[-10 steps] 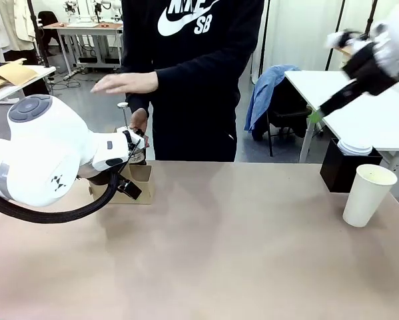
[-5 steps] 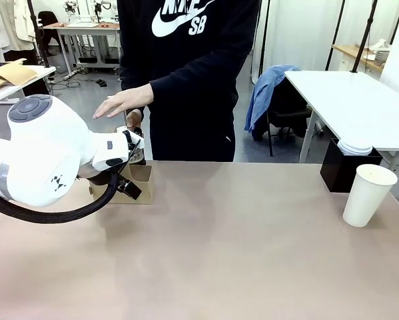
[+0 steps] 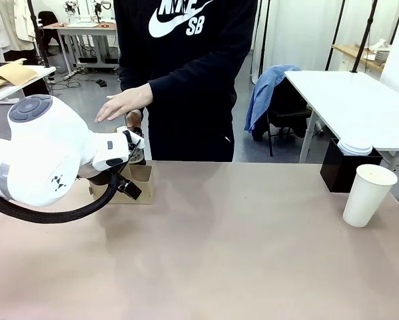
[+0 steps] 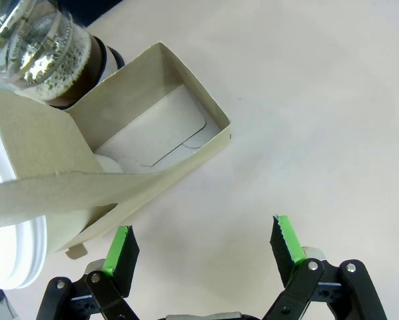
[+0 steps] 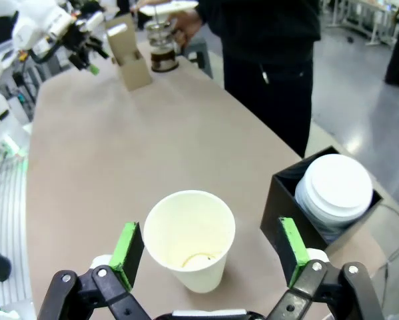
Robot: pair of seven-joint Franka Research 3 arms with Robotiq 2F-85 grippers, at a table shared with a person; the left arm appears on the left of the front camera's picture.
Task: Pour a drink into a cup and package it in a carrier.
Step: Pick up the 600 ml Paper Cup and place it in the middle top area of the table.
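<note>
The drink is dark brown liquid in a clear glass jug (image 4: 49, 57) standing right behind the brown cardboard carrier (image 4: 152, 143) at the table's left. My left gripper (image 4: 202, 243) hovers open just in front of the carrier, nothing between its fingers. The person's hand (image 3: 122, 103) rests over the jug's plunger. A white paper cup (image 5: 189, 240) stands at the table's right (image 3: 369, 195), and I see no liquid in it. My right gripper (image 5: 209, 253) hangs open above the cup, one finger on each side of it and apart from it.
A black box (image 3: 339, 172) stacked with white lids (image 5: 336, 187) stands beside the cup at the right edge. A white lid (image 4: 9, 243) is on a cup in the carrier. The person stands at the far edge behind the jug. Bare tabletop (image 3: 239, 240) lies between carrier and cup.
My right arm has swung out of the front view at the upper right. The person's hand has come down over the jug's plunger. My left arm has not moved.
</note>
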